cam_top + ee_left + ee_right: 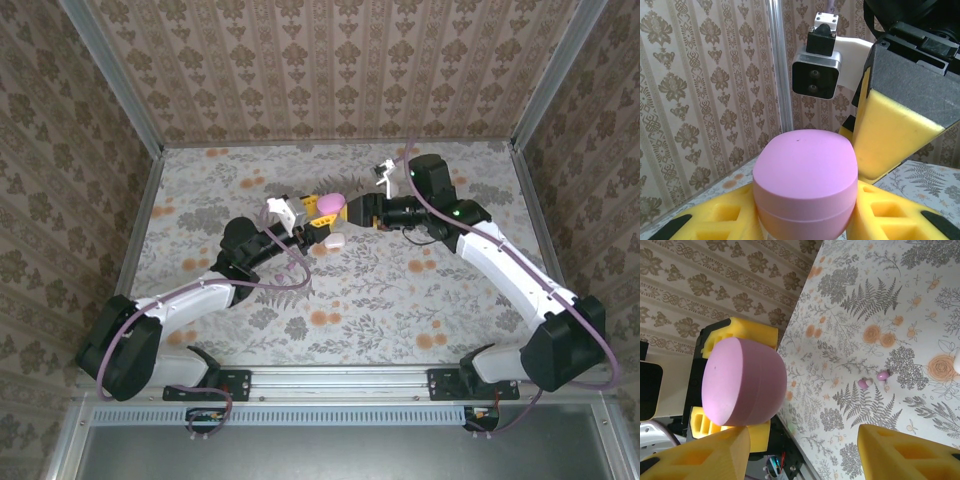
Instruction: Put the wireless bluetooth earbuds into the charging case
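Note:
A pink oval charging case [805, 175], lid closed, is held above the table between the yellow pads of my left gripper [805, 220], which is shut on it. From above, the case [330, 205] sits at the table's middle with the left gripper [318, 224] reaching it from the left. My right gripper [357, 212] stands open right beside it. One of its yellow fingers [887, 135] is close against the case's right side. In the right wrist view the case [742, 382] lies outside the open right gripper [810, 455]. Two tiny pink-and-white earbuds [863, 383] [883, 375] lie loose on the floral table.
A whitish rounded box [333, 241] rests on the table just in front of the grippers, and its edge [957, 362] shows in the right wrist view. Patterned walls [330, 70] enclose the table on three sides, with a metal post [777, 65] at the corner.

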